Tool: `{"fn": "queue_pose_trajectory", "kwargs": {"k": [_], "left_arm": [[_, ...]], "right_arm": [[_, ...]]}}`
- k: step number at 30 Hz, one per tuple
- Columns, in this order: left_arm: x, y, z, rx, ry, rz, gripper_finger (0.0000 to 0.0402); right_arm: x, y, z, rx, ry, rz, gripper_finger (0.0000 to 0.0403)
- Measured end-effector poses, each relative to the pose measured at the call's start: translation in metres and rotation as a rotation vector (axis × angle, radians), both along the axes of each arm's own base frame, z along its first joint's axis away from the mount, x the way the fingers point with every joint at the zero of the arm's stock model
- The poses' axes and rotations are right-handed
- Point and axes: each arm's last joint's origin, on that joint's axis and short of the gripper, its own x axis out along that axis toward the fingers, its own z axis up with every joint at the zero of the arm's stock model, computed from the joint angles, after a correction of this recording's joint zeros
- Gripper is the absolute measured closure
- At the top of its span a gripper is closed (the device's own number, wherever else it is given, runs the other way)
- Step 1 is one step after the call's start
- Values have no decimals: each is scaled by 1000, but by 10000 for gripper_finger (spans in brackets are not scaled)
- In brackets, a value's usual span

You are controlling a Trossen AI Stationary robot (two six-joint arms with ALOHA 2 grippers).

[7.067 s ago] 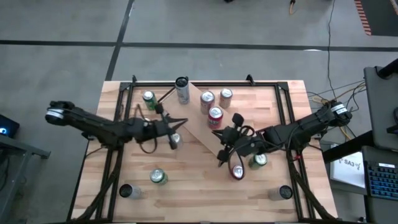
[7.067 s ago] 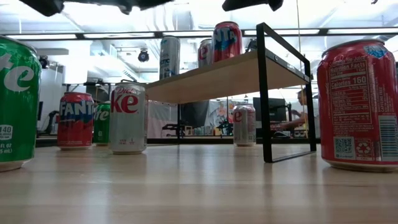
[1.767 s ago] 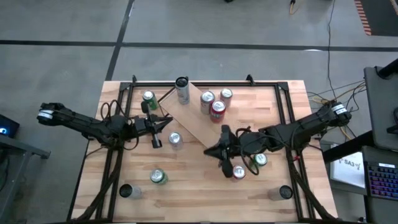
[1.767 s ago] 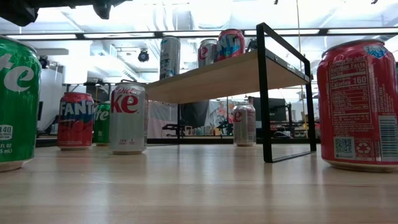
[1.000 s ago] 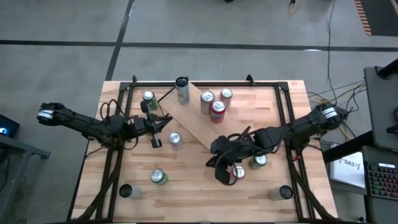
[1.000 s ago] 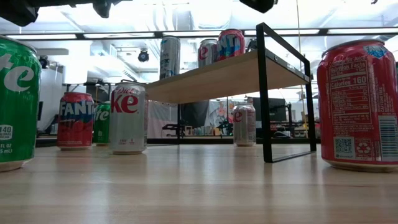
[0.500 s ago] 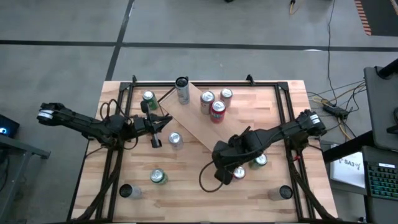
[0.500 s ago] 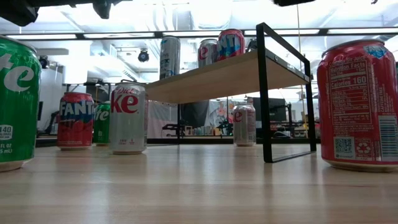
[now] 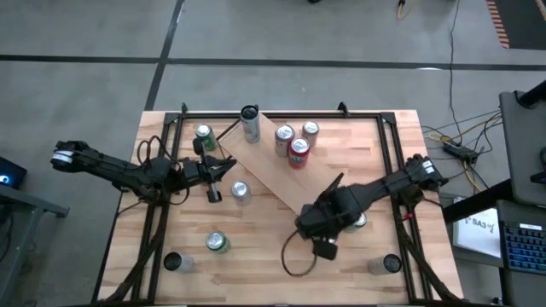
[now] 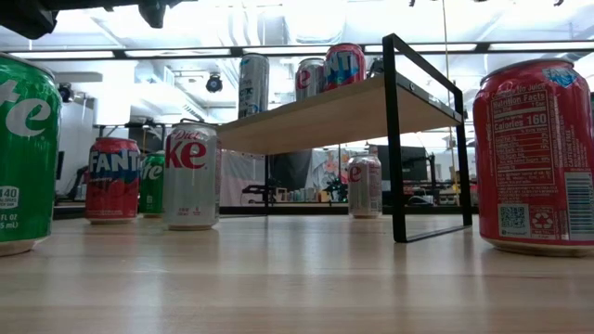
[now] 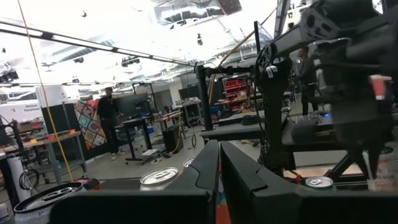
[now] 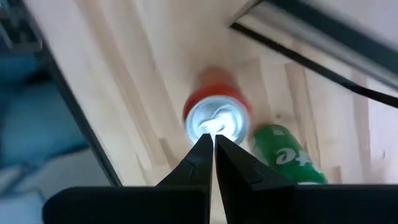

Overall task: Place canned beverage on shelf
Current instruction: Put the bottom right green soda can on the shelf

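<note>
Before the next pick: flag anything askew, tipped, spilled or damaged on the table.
Only the shelf stands out: it sits at a diagonal to the tabletop's edges. Every can in view stands upright, including the red can below the shut right gripper, and no spill or dent shows. The shut left gripper waits left of the shelf.

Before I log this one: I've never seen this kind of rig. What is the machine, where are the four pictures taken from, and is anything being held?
Two dark robot arms work at a wooden table. One picture looks straight down, one sits at table-top height, and one looks forward from each wrist.

A small wooden shelf carries four cans, including a red Fanta can. More cans stand on the table: a Diet Coke can, green Sprite cans, a red can.

The right gripper hangs shut, directly above that red can with a green can beside it, gripping nothing. The left gripper waits, shut and empty, on the left of the table.
</note>
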Motion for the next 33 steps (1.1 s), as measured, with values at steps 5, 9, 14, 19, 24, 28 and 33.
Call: {"fn": "queue_pose_trajectory", "kwargs": {"k": [5, 9, 14, 19, 24, 28, 33], "left_arm": [[0, 0, 0, 0, 0, 0, 401], [0, 0, 0, 0, 0, 0, 401], [0, 0, 0, -6, -2, -2, 401], [0, 0, 0, -17, -5, -5, 401], [0, 0, 0, -24, -7, -7, 401], [0, 0, 1, -24, -7, -8, 401], [1, 0, 1, -24, -6, -7, 401]], "right_arm": [[-11, 21, -5, -29, 1, 114, 394], [-21, 39, -5, -33, 3, 162, 394], [-40, 54, 3, -7, 16, 144, 394], [-58, 52, 17, -96, -41, 127, 394], [-74, 33, 34, -144, -133, 58, 394], [-86, 12, 38, -156, -145, -57, 394], [-104, -14, 33, -227, -177, -173, 394]]}}
